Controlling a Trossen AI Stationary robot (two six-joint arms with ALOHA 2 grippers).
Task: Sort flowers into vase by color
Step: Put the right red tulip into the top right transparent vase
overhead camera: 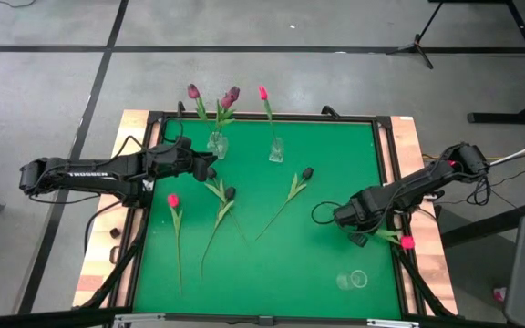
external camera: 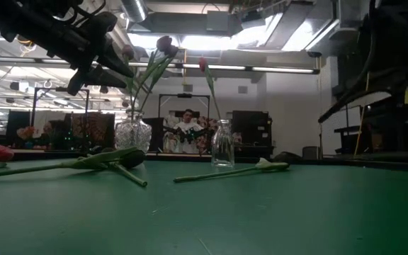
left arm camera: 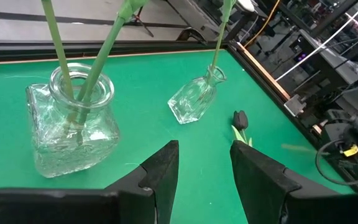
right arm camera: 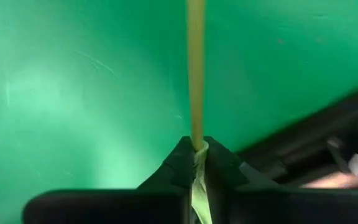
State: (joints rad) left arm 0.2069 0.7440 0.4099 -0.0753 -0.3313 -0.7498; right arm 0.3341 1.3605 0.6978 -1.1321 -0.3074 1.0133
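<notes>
With right gripper (right arm camera: 196, 163) fingers clamped on pink flower (overhead camera: 406, 241) stem at tabletop's (overhead camera: 272, 264) four o'clock edge, pickup step in hand.
Next: lift, carry toward pink-holding vase (overhead camera: 276, 150) at twelve o'clock; left gripper (left arm camera: 202, 171) open beside purple vase (overhead camera: 216, 144).

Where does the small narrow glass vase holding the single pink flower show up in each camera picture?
High view: small narrow vase near the far edge of the green mat.
Low view: centre, upright.
Left wrist view: beyond the open left gripper, right of the wide vase.
Right wrist view: not in it.
Shared landmark: the wide vase beside it.
</notes>
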